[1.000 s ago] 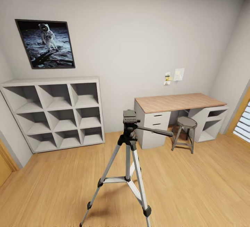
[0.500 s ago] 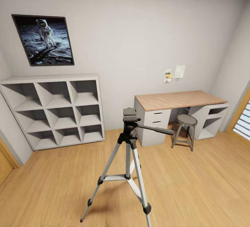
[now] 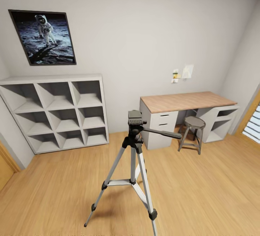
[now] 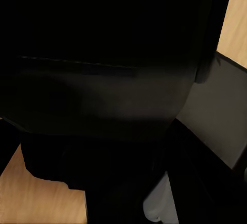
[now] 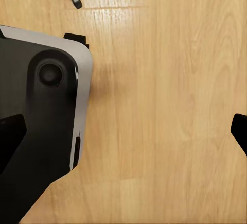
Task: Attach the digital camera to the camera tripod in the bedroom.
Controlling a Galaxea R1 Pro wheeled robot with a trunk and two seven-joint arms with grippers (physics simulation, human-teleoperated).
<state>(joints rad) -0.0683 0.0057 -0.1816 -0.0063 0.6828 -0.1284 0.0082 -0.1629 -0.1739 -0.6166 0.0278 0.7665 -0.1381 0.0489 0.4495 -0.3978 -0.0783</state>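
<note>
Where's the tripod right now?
In the head view the tripod stands on the wood floor at centre, straight ahead, in front of the gap between the shelving and the desk; its handle points toward the stool.

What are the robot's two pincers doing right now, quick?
Left pincer: cannot tell, its wrist view is mostly dark shapes with nothing readable.
Right pincer: open, holding nothing, with bare wood floor between its fingertips.

The bedroom is viewed from head height, angled down across the light wood plank floor [image 3: 202,192] toward the far wall. That floor [image 5: 164,105] is seen from directly above by the right wrist camera; the left wrist camera is mostly filled by dark shapes that can't be made out.
</note>
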